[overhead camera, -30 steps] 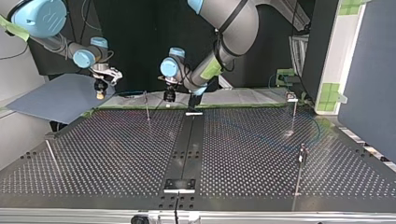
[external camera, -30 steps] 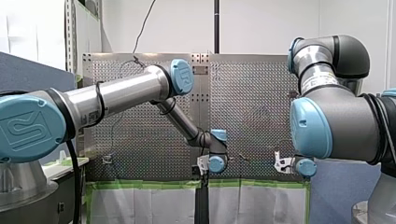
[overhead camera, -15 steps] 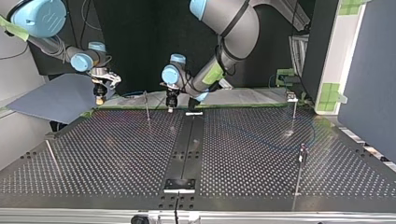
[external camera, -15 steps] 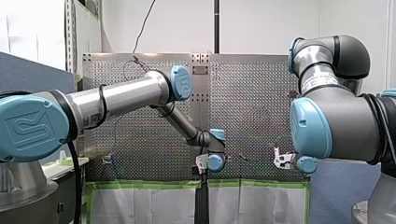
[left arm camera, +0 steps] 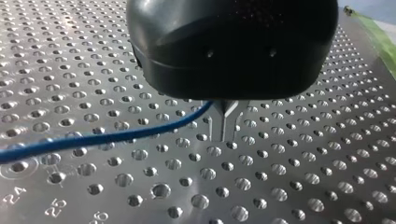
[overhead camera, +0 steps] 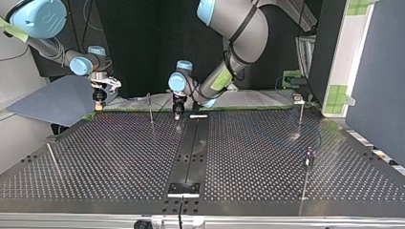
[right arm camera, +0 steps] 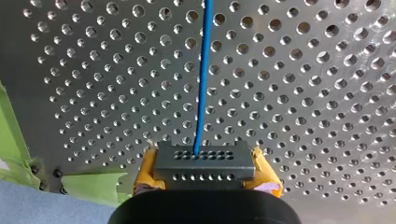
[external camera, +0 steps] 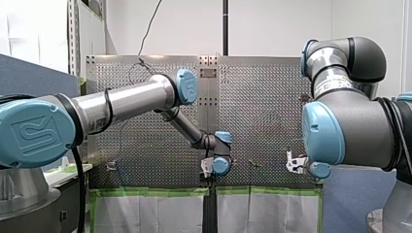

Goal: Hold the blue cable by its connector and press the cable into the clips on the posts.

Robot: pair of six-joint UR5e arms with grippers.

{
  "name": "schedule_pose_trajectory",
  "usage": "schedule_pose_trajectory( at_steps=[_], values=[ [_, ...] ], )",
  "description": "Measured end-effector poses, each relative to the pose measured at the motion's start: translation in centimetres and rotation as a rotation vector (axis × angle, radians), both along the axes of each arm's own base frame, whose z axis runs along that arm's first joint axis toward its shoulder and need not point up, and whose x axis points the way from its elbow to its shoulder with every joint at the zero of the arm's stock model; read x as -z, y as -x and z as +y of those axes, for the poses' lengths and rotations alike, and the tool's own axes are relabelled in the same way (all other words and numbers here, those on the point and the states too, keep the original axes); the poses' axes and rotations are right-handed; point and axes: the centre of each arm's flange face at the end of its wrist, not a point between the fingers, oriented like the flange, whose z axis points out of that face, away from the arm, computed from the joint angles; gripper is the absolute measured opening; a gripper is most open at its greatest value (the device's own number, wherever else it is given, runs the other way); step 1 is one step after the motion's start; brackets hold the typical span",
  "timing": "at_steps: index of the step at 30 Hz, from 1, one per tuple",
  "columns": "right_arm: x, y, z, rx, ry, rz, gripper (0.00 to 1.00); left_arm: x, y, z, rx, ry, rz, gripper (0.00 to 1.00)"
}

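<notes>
Presently the blue cable [right arm camera: 203, 79] is seen as a thin, smooth, round line running straight out from the connector [right arm camera: 204, 161], a small dark block with rows of tiny holes in its face. The connector is clamped between the yellow pads [right arm camera: 145, 169] of my right gripper [right arm camera: 205, 170], which is closed on its two sides. This hold is judged to keep the cable's end fixed so that the rest can be drawn taut.

Further along, the cable is carried just above the table [overhead camera: 119, 157] and led up to my left gripper [left arm camera: 225, 112], whose rounded black housing hides the spot. Whether that gripper is closed on the cable or merely beside it cannot be told. It is judged to be placed low over the plate to guide the cable.

In the top view my left gripper is found near the table's far edge, just beside a thin upright post [overhead camera: 150, 107]. Other posts [overhead camera: 308, 171] are set well apart, and one at that view's right carries a small head, taken to be a clip [overhead camera: 299, 99]. Whether any clip holds the cable is too small to tell.

The table is dull grey metal, flat, drilled with an even grid of round holes, and edged with green tape [right arm camera: 93, 184].
</notes>
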Motion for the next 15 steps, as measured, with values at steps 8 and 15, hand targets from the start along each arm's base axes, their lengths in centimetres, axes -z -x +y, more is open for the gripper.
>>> schedule_pose_trajectory(
  at_steps=[8,15],
  values=[
    [-0.4,0.0,-0.8,-0.008,0.022,-0.003,0.00,0.0,-0.3,0.3,0.000,-0.008,0.002,0.00],
    [-1.0,0.5,-2.0,-0.017,0.038,-0.011,0.00,-0.4,-0.8,0.5,-0.017,-0.010,-0.001,0.00]
  ],
)
